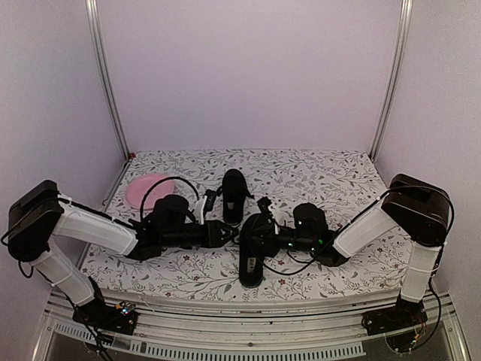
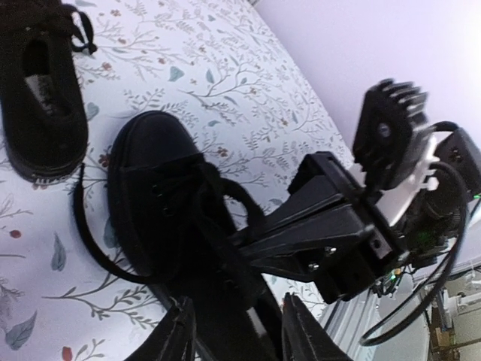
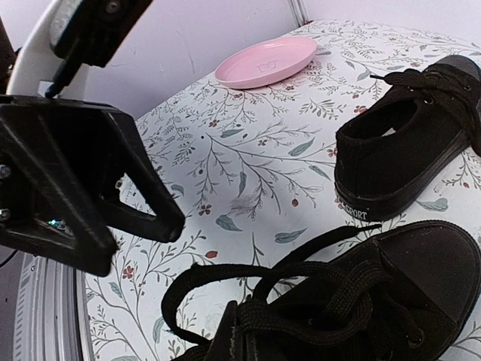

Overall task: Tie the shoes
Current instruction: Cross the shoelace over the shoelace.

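Now, near shoe (image 1: 252,259): all black, lying on the tabletop (image 1: 338,173) close to the front edge and between the two arms, toe pointing away from the arm bases. Its laces (image 3: 225,289) stand up in loose loops over the tongue, and one long strand trails onto the cloth beside the toe.
Far shoe (image 1: 234,195): the second of the pair, further back on the tabletop and just beyond the near one, not touching it; its opening faces up.
Left pincer (image 2: 237,335): part open, its two fingers (image 2: 179,335) somewhat apart just to the left of the near shoe's laces, with nothing held between them.
Right pincer (image 2: 244,252): reaching in from the right, tips pushed in among the laces of the near shoe. Whether they clamp a strand cannot be told, as black lies on black there.
Pincers together: facing each other across the near shoe, close but apart.
Pink plate (image 1: 145,189): at the back left of the tabletop, well apart from both shoes.
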`<control>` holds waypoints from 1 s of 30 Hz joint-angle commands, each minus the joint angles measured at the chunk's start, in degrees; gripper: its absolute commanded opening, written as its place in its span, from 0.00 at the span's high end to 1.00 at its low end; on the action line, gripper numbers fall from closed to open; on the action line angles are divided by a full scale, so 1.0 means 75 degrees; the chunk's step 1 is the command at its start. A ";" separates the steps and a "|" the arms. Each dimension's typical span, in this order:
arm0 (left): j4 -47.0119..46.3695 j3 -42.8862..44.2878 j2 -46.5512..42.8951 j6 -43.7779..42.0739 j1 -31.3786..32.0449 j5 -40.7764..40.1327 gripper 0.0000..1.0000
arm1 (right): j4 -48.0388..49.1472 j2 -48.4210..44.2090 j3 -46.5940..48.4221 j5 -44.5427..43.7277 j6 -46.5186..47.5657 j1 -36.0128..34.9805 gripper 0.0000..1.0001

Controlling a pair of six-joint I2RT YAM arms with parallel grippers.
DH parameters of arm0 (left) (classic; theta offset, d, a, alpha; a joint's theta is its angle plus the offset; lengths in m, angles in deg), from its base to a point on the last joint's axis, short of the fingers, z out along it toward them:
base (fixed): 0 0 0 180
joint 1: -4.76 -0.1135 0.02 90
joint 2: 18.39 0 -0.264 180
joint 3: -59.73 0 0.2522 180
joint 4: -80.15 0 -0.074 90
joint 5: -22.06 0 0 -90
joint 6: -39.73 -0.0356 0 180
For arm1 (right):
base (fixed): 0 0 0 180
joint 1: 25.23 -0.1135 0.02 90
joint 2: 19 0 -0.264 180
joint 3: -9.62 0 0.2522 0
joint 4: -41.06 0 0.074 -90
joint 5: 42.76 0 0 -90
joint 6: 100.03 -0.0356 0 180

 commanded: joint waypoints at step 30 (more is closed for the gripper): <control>-0.1934 0.0802 0.2285 0.0135 -0.0277 0.1747 0.64 | 0.0286 -0.0206 -0.0173 -0.0155 -0.0256 0.0102 0.98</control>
